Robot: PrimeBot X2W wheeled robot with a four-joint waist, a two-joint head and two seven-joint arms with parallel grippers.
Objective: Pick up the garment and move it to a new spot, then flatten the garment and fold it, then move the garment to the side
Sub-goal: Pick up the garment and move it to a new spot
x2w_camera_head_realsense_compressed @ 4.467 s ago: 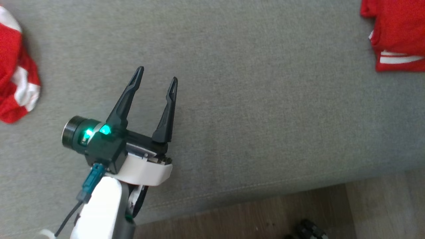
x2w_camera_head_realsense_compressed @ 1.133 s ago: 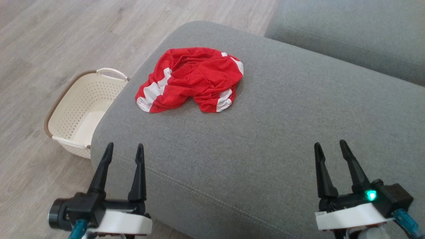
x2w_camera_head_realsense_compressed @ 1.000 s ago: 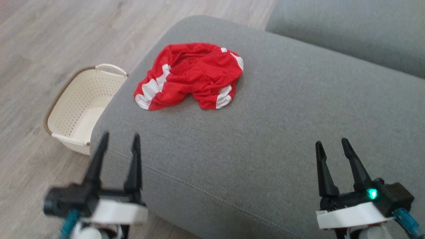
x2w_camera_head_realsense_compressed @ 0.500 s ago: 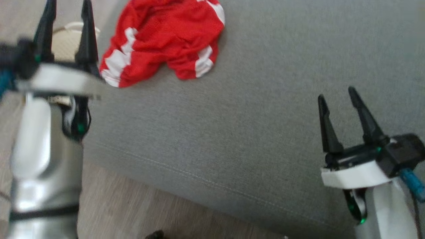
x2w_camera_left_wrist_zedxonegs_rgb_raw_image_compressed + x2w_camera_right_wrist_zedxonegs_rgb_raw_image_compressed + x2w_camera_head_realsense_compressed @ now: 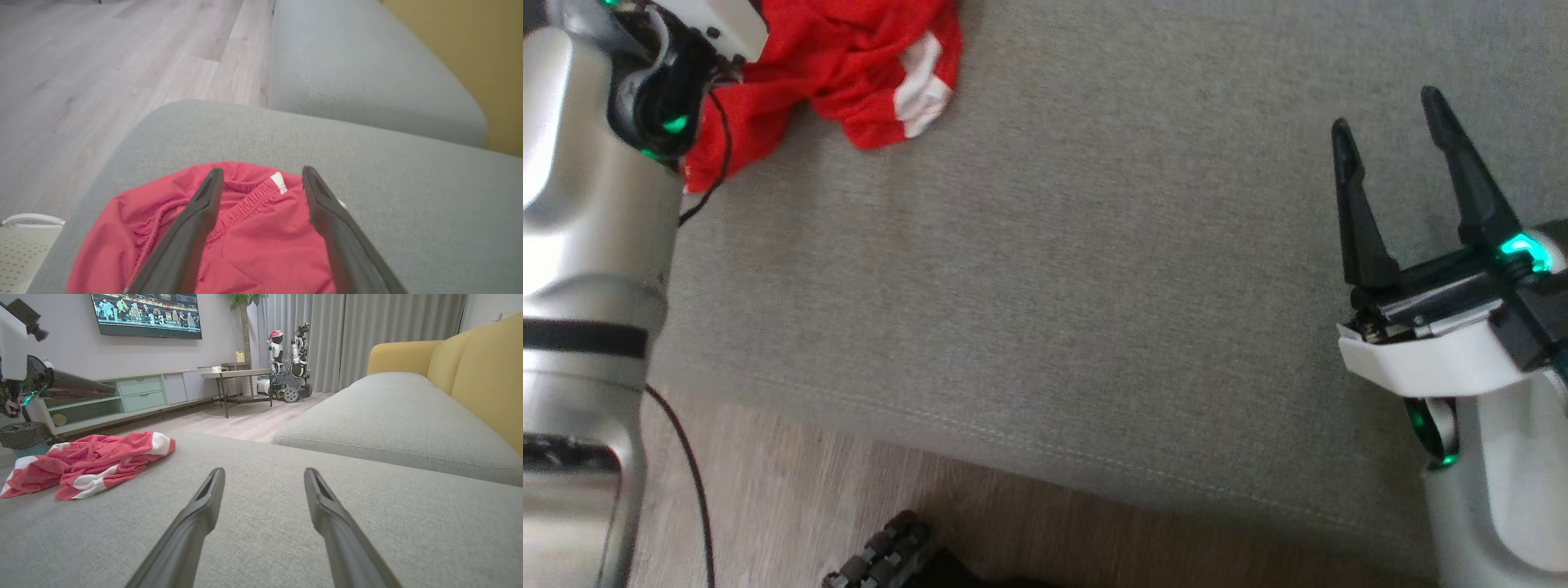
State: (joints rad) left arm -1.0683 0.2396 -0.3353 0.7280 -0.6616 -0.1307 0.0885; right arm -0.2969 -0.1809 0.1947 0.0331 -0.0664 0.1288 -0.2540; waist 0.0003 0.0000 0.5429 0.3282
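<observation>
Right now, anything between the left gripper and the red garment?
Nothing visible. The open left gripper is right over the garment, its fingers framing the elastic waistband; whether they touch the cloth is unclear.

One red garment (image 5: 833, 49), one pale basket (image 5: 32, 217) — two grippers: left gripper (image 5: 262, 171), right gripper (image 5: 1387, 110)

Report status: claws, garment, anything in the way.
Left claw open, above crumpled garment, not touching. Right claw open over bare sofa. Nothing in the way.
</observation>
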